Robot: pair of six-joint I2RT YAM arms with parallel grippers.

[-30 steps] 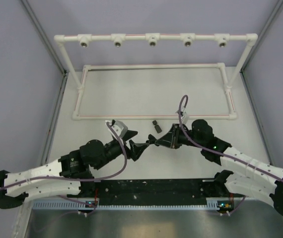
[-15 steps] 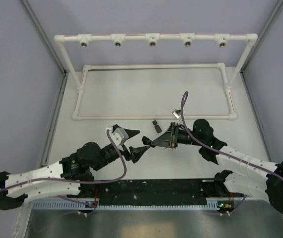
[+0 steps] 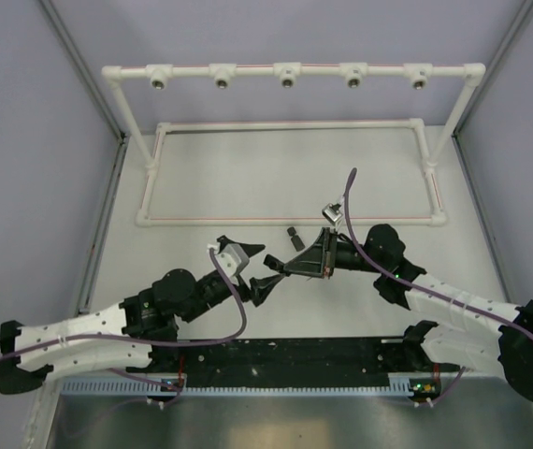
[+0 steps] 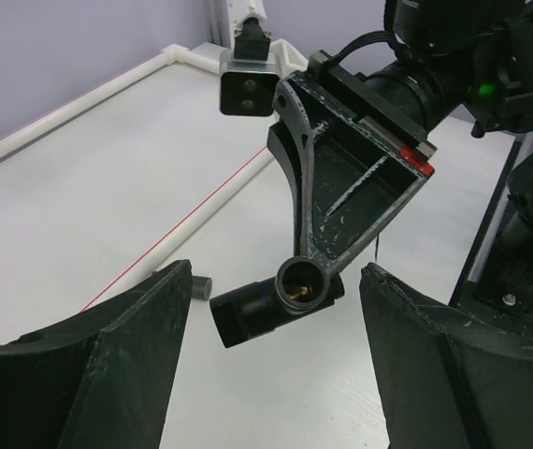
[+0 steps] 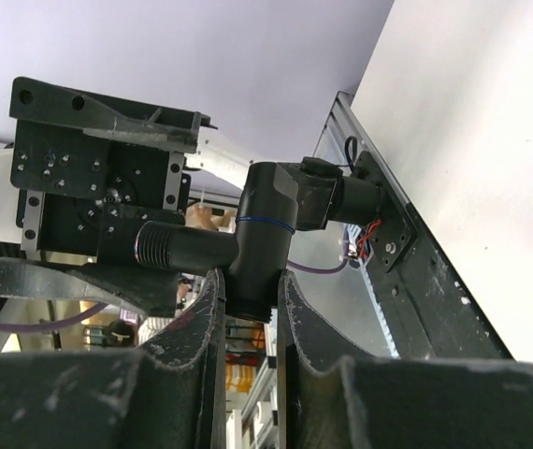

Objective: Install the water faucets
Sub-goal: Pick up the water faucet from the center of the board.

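In the top view, the T-shaped faucet (image 3: 279, 268) was held clear of the counter (image 3: 285, 178) at lower centre. It was pinched in the nearly closed right jaws, while the left jaws, spread wide and empty, were set to either side of it. Against the earlier frames, the left jaws had been rolled and opened slightly, so a handover was judged to be under way. The stubby faucet (image 3: 294, 235) was left lying just above, unmoved. No faucet was seen in the sockets of the pipe frame (image 3: 285, 71) at the top. In the left wrist view, the held faucet's hollow end was seen between the wide jaws, touched by neither. In the right wrist view, its stem was seen clamped at bottom centre.
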